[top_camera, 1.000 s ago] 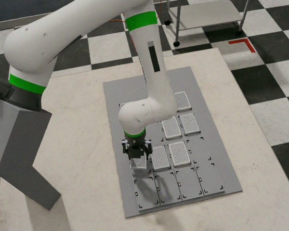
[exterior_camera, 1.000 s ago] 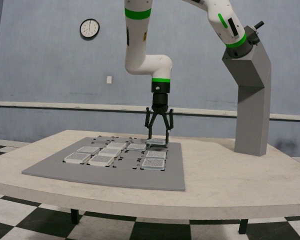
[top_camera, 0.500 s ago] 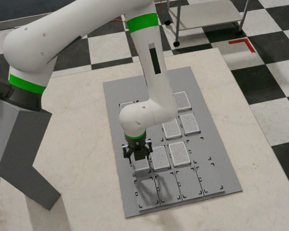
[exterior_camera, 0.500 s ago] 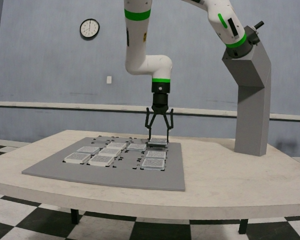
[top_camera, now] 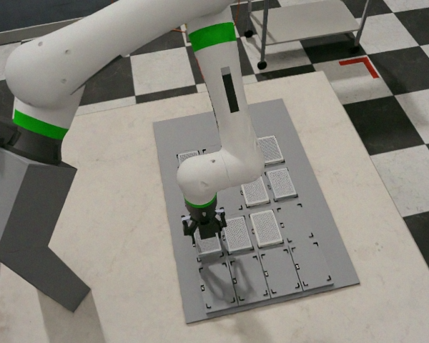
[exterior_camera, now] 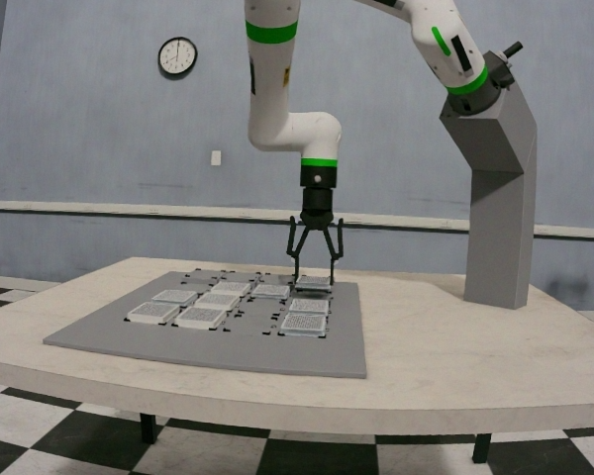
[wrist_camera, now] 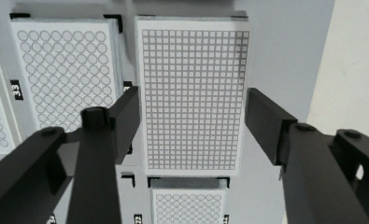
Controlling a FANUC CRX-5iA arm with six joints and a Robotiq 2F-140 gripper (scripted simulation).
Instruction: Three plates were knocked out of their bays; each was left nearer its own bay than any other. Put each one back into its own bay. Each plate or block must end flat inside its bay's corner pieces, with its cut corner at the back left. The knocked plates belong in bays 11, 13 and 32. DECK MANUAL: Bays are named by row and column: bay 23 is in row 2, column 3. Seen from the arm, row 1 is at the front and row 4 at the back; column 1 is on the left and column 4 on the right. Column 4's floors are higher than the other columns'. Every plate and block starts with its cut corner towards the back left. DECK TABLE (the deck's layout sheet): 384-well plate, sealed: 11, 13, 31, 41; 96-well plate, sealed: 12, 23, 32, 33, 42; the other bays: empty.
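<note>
My gripper point(top_camera: 205, 236) point(exterior_camera: 313, 277) point(wrist_camera: 192, 103) is shut on a sealed 384-well plate point(top_camera: 208, 246) point(exterior_camera: 313, 281) point(wrist_camera: 193, 70), with one finger on each long side. The plate hangs level and low over a bay in the deck's front row, next to the raised column, squarely between that bay's black corner pieces. I cannot tell whether it touches the floor. A 96-well plate point(top_camera: 237, 234) point(wrist_camera: 66, 70) lies in the neighbouring bay. Another 384-well plate point(top_camera: 188, 156) point(exterior_camera: 303, 324) lies at the front-row bay of the far column, partly hidden by my arm. A 96-well plate point(top_camera: 254, 191) point(exterior_camera: 216, 300) lies mid-deck.
The grey deck point(top_camera: 318, 206) point(exterior_camera: 134, 342) holds several more sealed plates, among them two at its far end point(top_camera: 270, 148) point(top_camera: 281, 183). The raised column's bays point(top_camera: 281, 271) stand without plates. My arm hides some bays in the top view. A metal cart point(top_camera: 307, 18) stands beyond the table.
</note>
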